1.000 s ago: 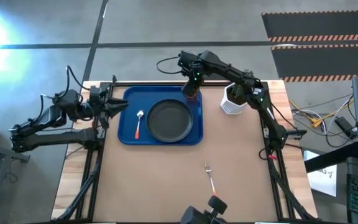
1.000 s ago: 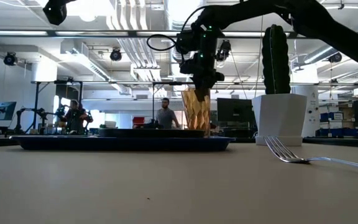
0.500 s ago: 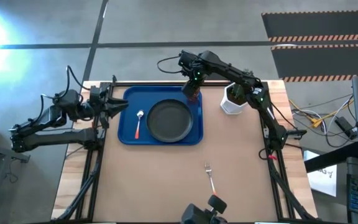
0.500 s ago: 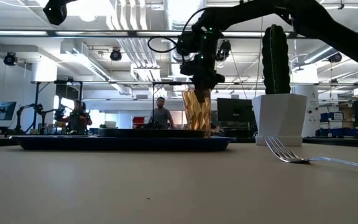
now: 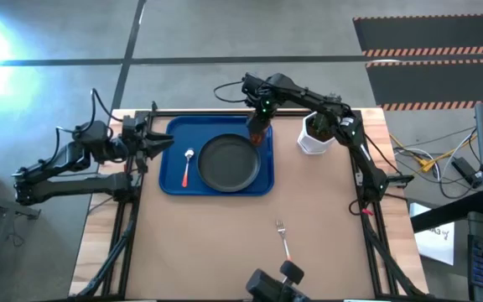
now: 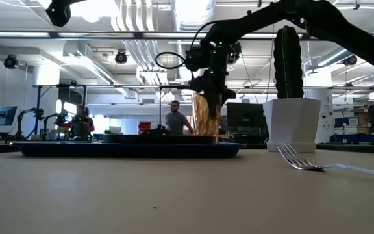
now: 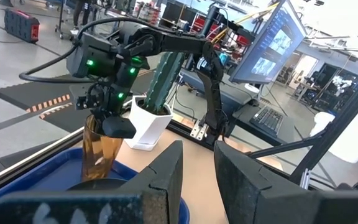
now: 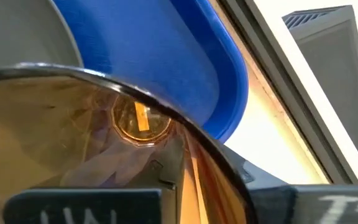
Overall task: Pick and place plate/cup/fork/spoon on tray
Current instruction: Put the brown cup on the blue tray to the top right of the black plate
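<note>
The blue tray (image 5: pixel 174 180) lies at the table's far left. On it rest the black plate (image 5: pixel 228 163) and the orange-handled spoon (image 5: pixel 187 166). My right gripper (image 5: pixel 259 117) is shut on the amber cup (image 5: pixel 258 134) over the tray's far right corner, beside the plate. The low view shows the cup (image 6: pixel 206 117) tilted; the tray rim hides its base. The fork (image 5: pixel 283 239) lies on the bare table near the front edge and also shows in the low view (image 6: pixel 297 159). My left gripper (image 5: pixel 162 143) waits open at the tray's left edge. My right gripper holds the cup by its top rim (image 8: pixel 185 134), one finger inside the cup and one outside its wall. The fingers come from above, pointing down. The cup hangs tilted below them over the tray; I cannot tell whether its base touches the tray.
A white pot with a green cactus (image 5: pixel 315 134) stands just right of the tray's far right corner, close to my right arm. The table's middle and near right hold only the fork. People stand in the room beyond the table.
My right gripper has moved a little toward the table's near edge with the cup and has turned. The cup, upright before, now stands tilted beside the plate.
</note>
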Controlling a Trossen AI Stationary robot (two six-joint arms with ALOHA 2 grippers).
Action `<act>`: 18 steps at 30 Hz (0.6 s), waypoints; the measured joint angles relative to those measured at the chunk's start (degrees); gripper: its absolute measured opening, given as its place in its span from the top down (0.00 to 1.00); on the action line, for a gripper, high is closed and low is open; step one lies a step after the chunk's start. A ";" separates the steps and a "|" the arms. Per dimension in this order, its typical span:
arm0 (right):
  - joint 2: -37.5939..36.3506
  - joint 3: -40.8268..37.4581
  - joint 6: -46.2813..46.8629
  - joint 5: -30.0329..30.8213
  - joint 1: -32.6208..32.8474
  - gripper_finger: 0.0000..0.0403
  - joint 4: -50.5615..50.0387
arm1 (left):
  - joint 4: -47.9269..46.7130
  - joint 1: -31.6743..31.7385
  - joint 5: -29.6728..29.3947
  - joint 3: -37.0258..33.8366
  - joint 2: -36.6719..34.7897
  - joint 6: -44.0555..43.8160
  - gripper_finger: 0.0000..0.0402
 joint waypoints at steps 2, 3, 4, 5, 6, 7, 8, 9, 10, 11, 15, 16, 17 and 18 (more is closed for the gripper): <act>0.00 -0.01 -0.34 0.32 -0.19 0.92 0.37 | 0.02 0.00 -0.01 0.00 0.30 0.00 0.82; -0.05 -0.01 -0.54 0.62 -0.22 0.92 0.53 | 0.00 0.00 -0.01 0.00 0.45 0.00 0.82; -0.09 -0.01 -0.57 1.08 -0.30 0.92 0.58 | 0.02 0.00 -0.01 0.00 0.68 0.00 0.82; -0.12 -0.01 -0.62 1.41 -0.30 0.92 0.58 | 0.04 -0.02 -0.01 0.00 0.86 0.00 0.82; -0.17 -0.01 -0.92 1.59 -0.32 0.91 0.60 | 0.04 0.00 -0.01 0.00 1.07 0.00 0.82; -0.17 -0.01 -1.14 1.63 -0.32 0.90 0.60 | 0.09 -0.01 -0.01 0.00 1.27 0.00 0.82; -0.17 -0.01 -1.30 1.61 -0.30 0.89 0.60 | 0.18 0.00 -0.01 0.00 1.44 0.00 0.82; -0.17 -0.01 -1.47 1.60 -0.30 0.88 0.60 | 0.30 0.00 -0.01 0.00 1.65 0.00 0.82; -0.17 -0.01 -1.49 1.60 -0.30 0.86 0.62 | 0.40 -0.01 -0.01 0.00 1.83 0.00 0.82; -0.17 -0.01 -1.51 1.60 -0.30 0.85 0.64 | 0.52 -0.02 -0.01 0.00 2.00 0.00 0.81; -0.20 -0.01 -1.57 1.54 -0.10 0.77 1.37 | 1.89 0.00 -0.26 0.00 2.58 0.01 0.82; -0.20 -0.01 -1.58 1.41 -0.04 0.75 1.53 | 2.23 0.00 -0.31 0.00 2.65 0.02 0.82; -0.23 -0.01 -1.59 1.23 -0.02 0.73 1.66 | 2.22 0.00 -0.33 0.00 2.70 0.02 0.82; -0.32 -0.01 -1.60 1.21 -0.02 0.71 1.79 | 2.21 0.00 -0.37 0.00 2.77 0.02 0.82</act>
